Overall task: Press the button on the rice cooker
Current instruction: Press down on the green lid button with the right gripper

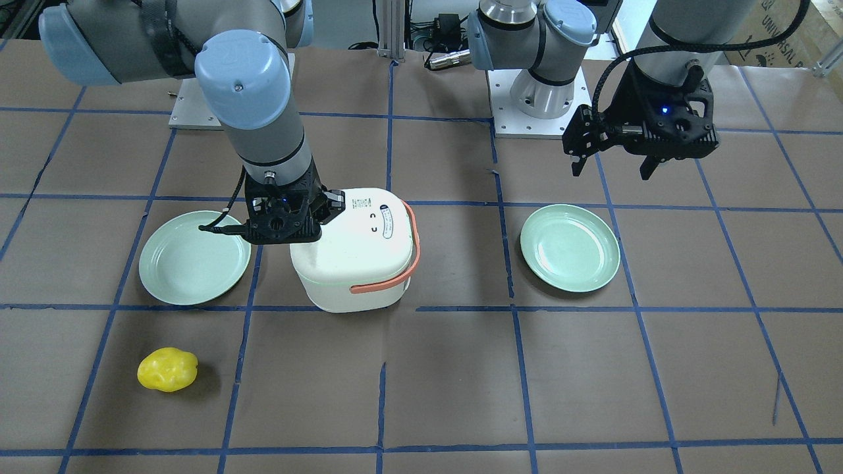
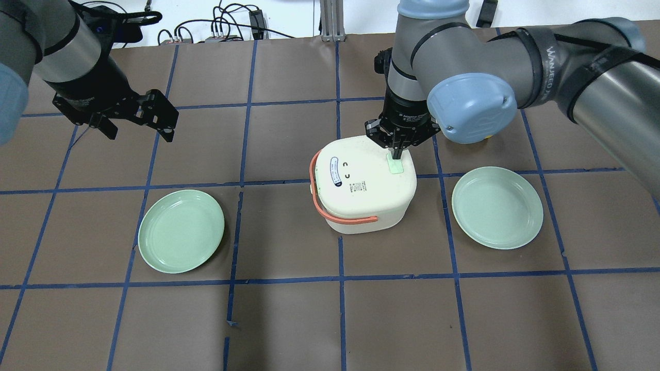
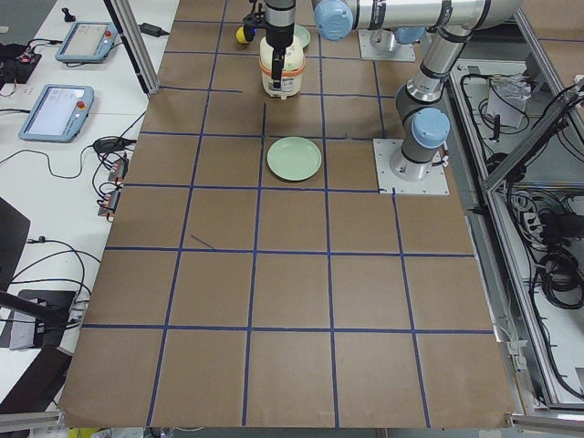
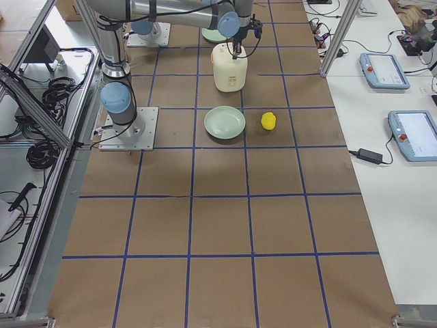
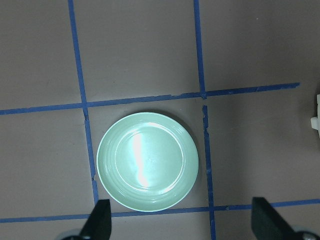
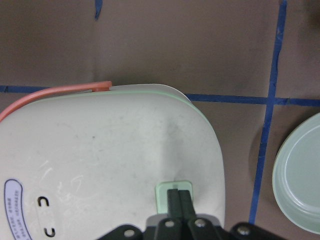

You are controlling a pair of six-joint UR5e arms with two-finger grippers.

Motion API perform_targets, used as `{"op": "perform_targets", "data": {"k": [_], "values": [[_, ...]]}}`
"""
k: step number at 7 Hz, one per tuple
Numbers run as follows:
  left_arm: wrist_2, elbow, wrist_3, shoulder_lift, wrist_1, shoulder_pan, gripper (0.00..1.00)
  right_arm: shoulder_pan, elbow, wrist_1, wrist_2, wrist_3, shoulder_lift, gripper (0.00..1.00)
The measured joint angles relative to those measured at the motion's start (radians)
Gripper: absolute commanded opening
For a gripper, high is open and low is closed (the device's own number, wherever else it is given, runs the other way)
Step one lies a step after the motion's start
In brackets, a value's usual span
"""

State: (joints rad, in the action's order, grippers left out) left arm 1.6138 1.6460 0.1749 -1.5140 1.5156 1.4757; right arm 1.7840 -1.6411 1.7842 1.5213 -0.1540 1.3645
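The white rice cooker [image 2: 361,188] with an orange handle stands mid-table; it also shows in the front view [image 1: 359,257] and the right wrist view [image 6: 100,165]. Its pale green button [image 2: 395,165] sits on the lid near the right edge, and shows in the right wrist view [image 6: 165,192]. My right gripper [image 2: 397,153] is shut, its fingertips [image 6: 180,200] pointing down onto the button, touching it. My left gripper [image 2: 139,129] is open and empty, hovering high over the table's left side, above a green plate [image 5: 147,161].
Two green plates lie on the table: one left of the cooker [image 2: 181,230], one right of it [image 2: 497,207]. A yellow lumpy object [image 1: 167,369] lies on the far side, beyond the right-hand plate.
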Motion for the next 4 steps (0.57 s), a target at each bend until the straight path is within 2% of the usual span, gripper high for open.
{"op": "perform_targets", "data": {"k": [4], "values": [[0.000, 0.000, 0.000, 0.000, 0.000, 0.000, 1.00, 0.000, -0.019, 0.006, 0.003, 0.001, 0.001, 0.06]]}}
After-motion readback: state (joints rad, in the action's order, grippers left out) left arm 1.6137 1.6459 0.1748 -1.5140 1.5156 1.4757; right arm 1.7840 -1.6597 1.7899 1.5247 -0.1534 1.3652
